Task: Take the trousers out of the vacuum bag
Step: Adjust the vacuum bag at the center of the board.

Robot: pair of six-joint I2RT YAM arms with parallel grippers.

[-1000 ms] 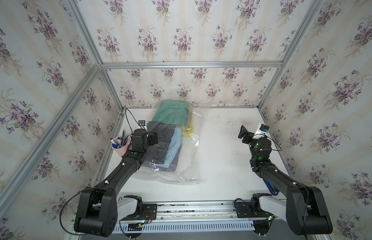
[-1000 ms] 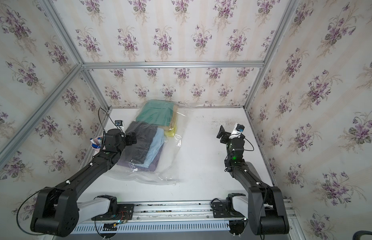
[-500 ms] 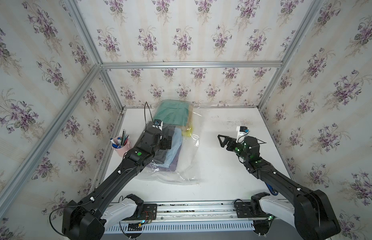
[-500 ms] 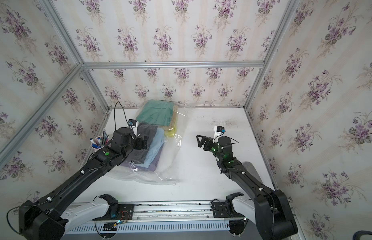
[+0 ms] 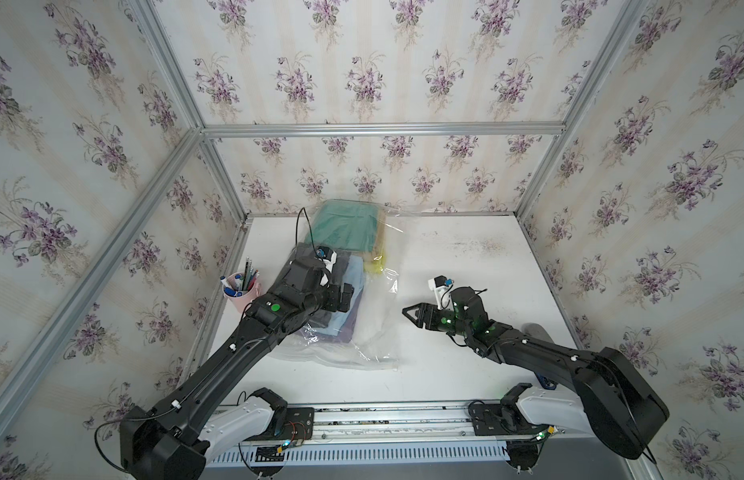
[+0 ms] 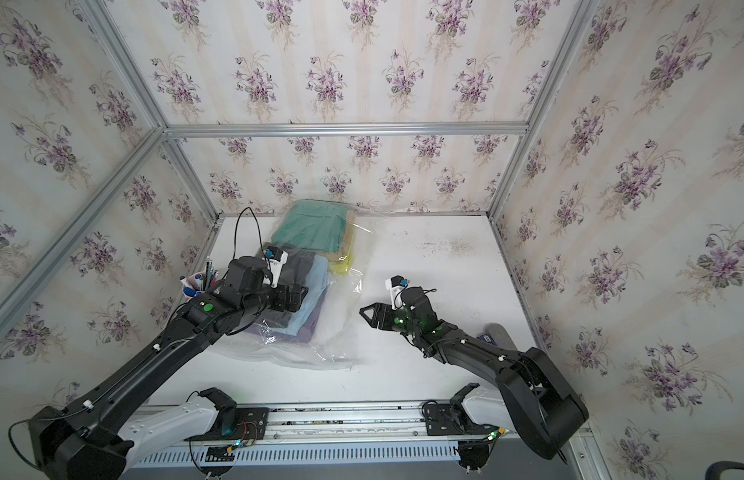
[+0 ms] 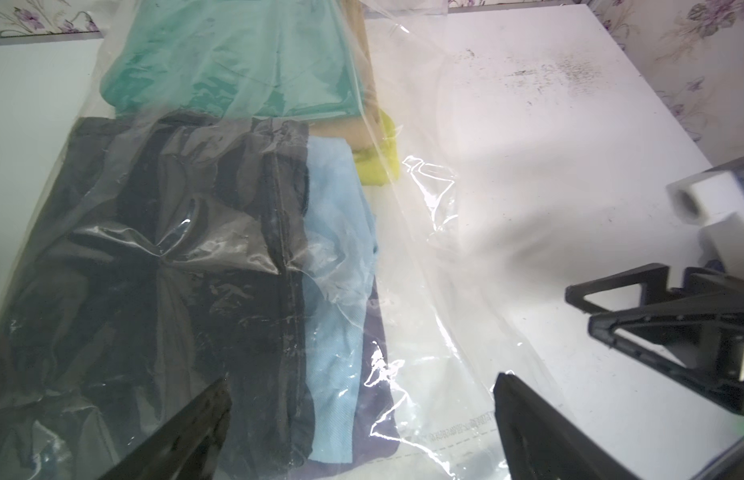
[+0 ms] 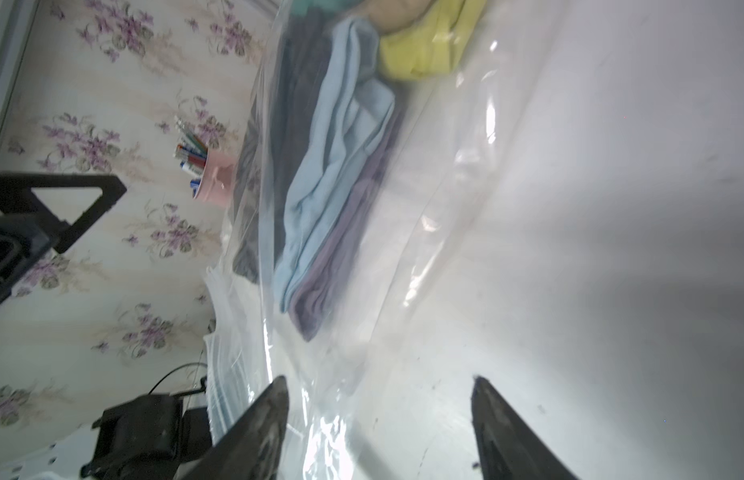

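The vacuum bag (image 5: 378, 332) (image 6: 337, 332) lies on the left half of the white table with folded trousers inside. A teal pair (image 5: 349, 226) lies at the back over tan and yellow (image 7: 382, 158) ones. Nearer are dark grey (image 7: 174, 249), light blue (image 7: 337, 232) and purple (image 7: 378, 324) pairs. My left gripper (image 5: 347, 297) (image 7: 364, 380) hovers open over the grey and blue stack, above the plastic. Just right of the bag's loose side, my right gripper (image 5: 409, 316) (image 8: 378, 380) is open and low. Crinkled bag film (image 8: 332, 436) lies beside one of its fingers.
A pink cup of pens (image 5: 241, 291) stands against the left wall beside the bag. A grey object (image 6: 497, 332) lies near the right wall behind my right arm. Floral walls close three sides, and a metal rail (image 5: 382, 415) runs along the front.
My left gripper moved from the bag's left edge to over the grey and blue stack. The right gripper swung left and down to the bag's loose side, its jaws narrowing.
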